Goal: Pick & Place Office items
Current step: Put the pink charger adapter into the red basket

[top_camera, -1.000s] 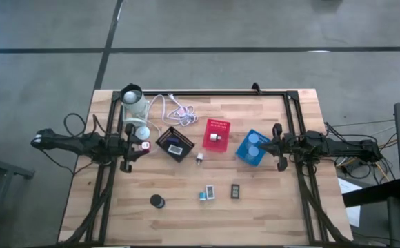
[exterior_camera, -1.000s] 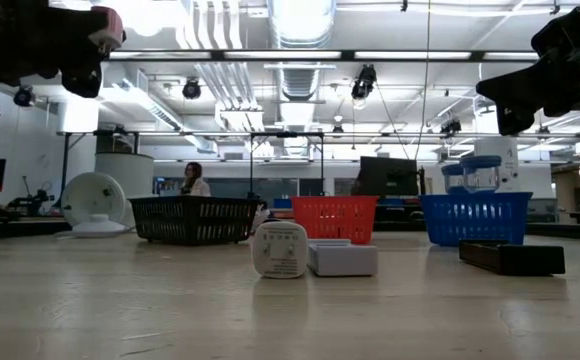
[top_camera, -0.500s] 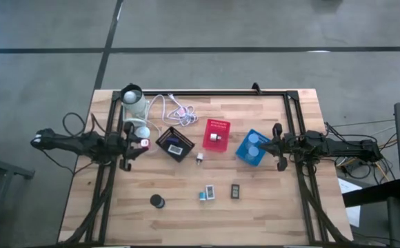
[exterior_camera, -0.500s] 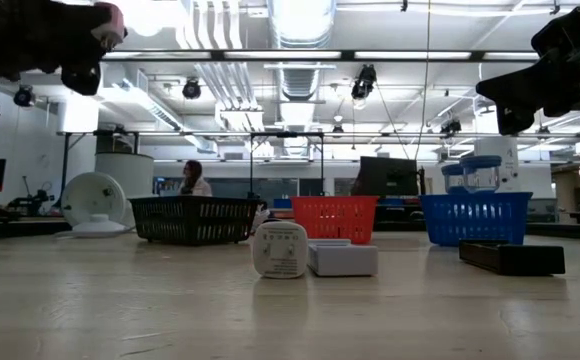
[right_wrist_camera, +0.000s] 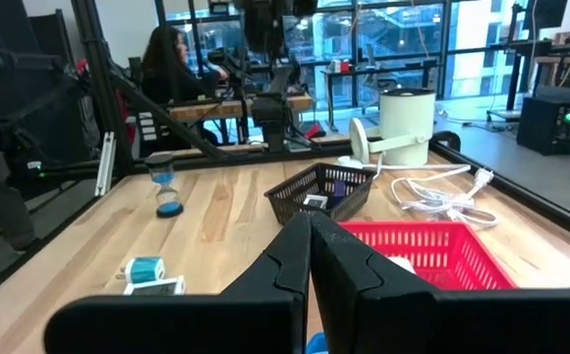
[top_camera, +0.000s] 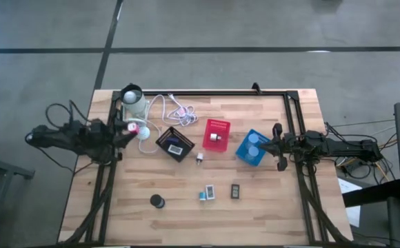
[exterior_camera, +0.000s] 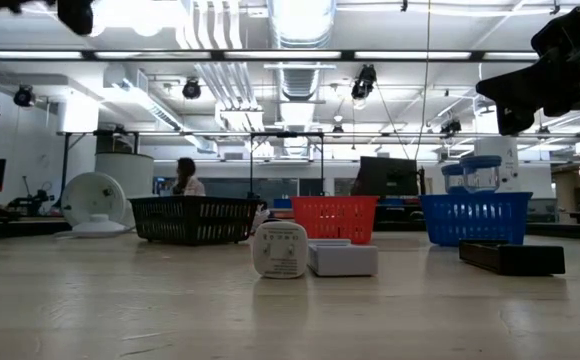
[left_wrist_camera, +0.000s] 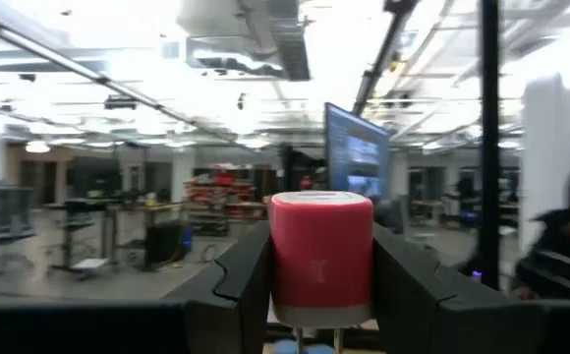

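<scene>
The left tool (top_camera: 132, 128) grips a small pink block (left_wrist_camera: 320, 258) (possibly a stamp) raised beside the white lamp (top_camera: 135, 105). The right tool (top_camera: 278, 145), fingers pressed together and empty, hovers just beside the blue bin (top_camera: 252, 147).

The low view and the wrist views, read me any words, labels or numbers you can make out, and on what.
No text can be read.
Round white device: grey marks on its face, too small to read.
Pink cylindrical block held in the left gripper: faint embossed mark, too blurred to read.
Small teal-and-white blocks: no legible label.
</scene>
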